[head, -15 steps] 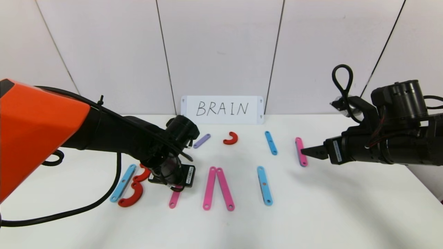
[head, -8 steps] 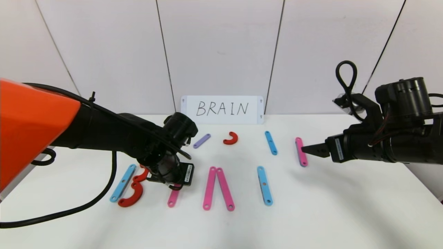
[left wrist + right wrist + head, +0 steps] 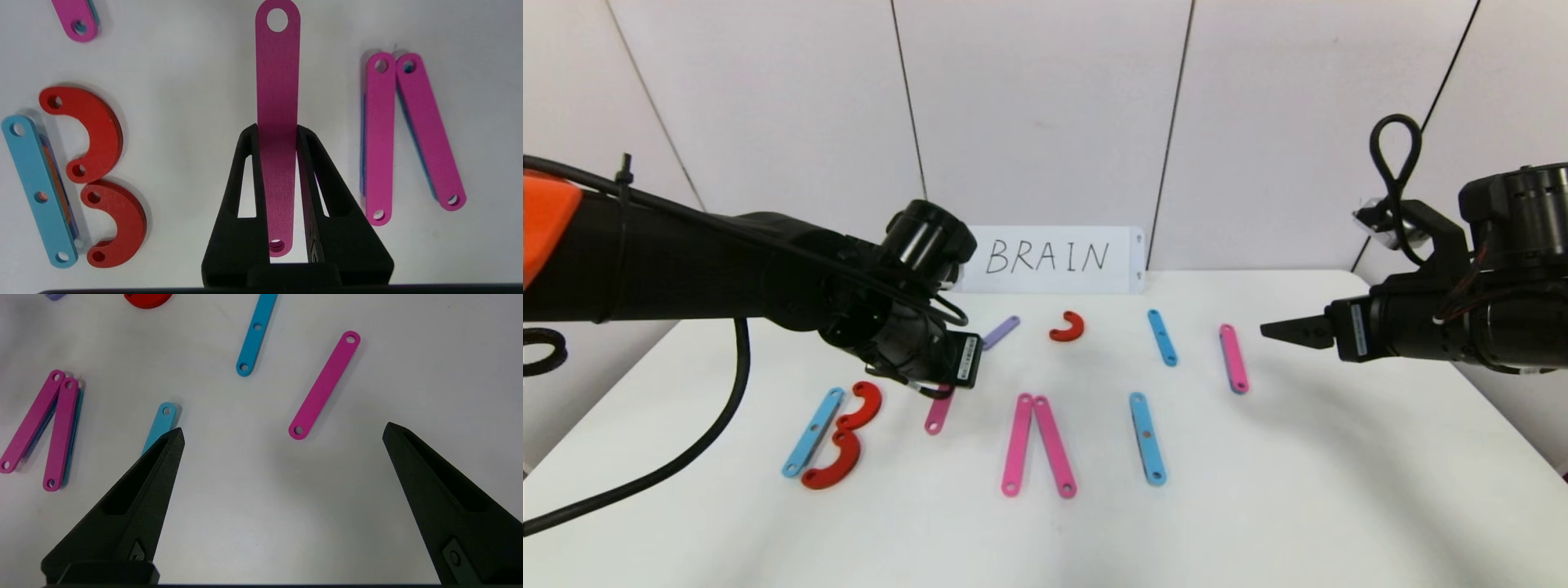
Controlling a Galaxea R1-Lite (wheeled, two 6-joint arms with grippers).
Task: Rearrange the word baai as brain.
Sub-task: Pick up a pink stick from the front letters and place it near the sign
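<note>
Pincer first: our left gripper (image 3: pixel 278 134) is clamped flat on a pink strip (image 3: pixel 278 81), lifted clear of the table (image 3: pixel 1258 506) and hanging at about nine o'clock from the pink pair (image 3: pixel 1037 441), just past the B of a light-blue bar (image 3: pixel 813 431) and red curves (image 3: pixel 849 433). We judge this the carrying step, with the strip being taken away from the R's place. Next we need to set it down clear of the gap between B and pink pair. Its long axis runs crosswise to the jaws, roughly level over the table. Our right gripper (image 3: pixel 1278 331) hovers gaping and empty at three o'clock, near another pink strip (image 3: pixel 1233 358).
</note>
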